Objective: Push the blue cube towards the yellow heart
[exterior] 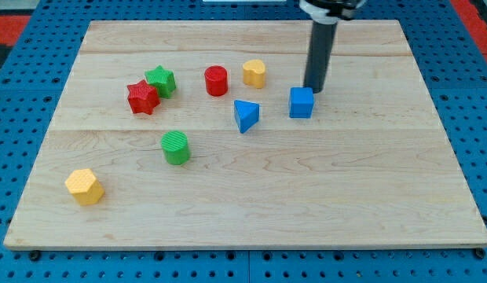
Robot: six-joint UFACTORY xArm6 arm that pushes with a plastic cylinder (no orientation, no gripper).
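No gripper on this arm; it ends in a dark rod, so nothing opens or closes, and my tip (314,90) sits just beside the blue cube (302,102), at its upper right corner toward the view's top, touching or nearly so; cannot tell which. Blue cube lies on the wooden counter (306,196), right of centre. Judged light, rigid and smooth-sided, likely to slide easily and to rotate if pushed off-centre; no taking hold possible, so contact should be a flat push on the face turned away from the target. Which yellow piece is the heart is hard to make out: the yellow block (254,73) to the cube's upper left looks rounded and lobed and is probably it; the other yellow block (85,186) lies far to the cube's lower left and looks more faceted. Blue triangular block (246,115) is near the cube on its left, close to the path and could be clipped. Red cylinder (216,80) is further left, beyond the nearer yellow block. Green star (160,80) and red star (143,97) are well apart to the cube's left, touching each other. Green cylinder (176,147) to lower left. No containers present.
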